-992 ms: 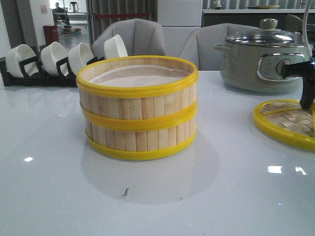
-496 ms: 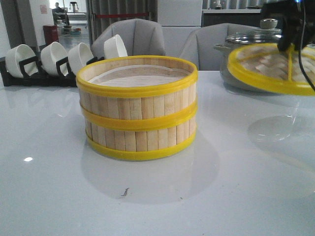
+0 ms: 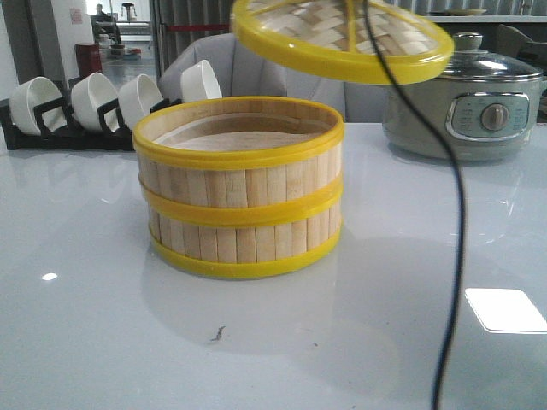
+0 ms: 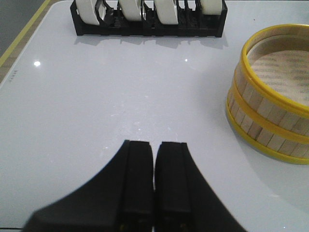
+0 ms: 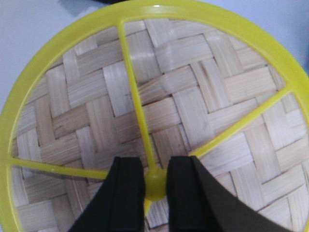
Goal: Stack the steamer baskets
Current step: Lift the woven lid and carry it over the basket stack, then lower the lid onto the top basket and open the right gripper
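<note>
Two steamer baskets (image 3: pixel 238 190), already stacked one on the other, standing on the white table (image 3: pixel 85 325) about midway across it, nearer the far edge than the near one. White liner inside the upper one. Above them and a little to the right, woven lid (image 3: pixel 342 34) with yellow rim, up in the air, tilted, touching nothing below. Right gripper (image 5: pixel 155 186) clamped on the yellow hub of the lid, where the spokes meet. Left gripper (image 4: pixel 154 181) with fingers pressed together, nothing between, high over bare table, well apart from the baskets. Along the far left edge, black rack (image 3: pixel 51 128) with white bowls (image 3: pixel 94 98). At the far right corner, grey-green pot (image 3: pixel 466 107) with glass cover. Black cable (image 3: pixel 453 222) hanging down in front.
</note>
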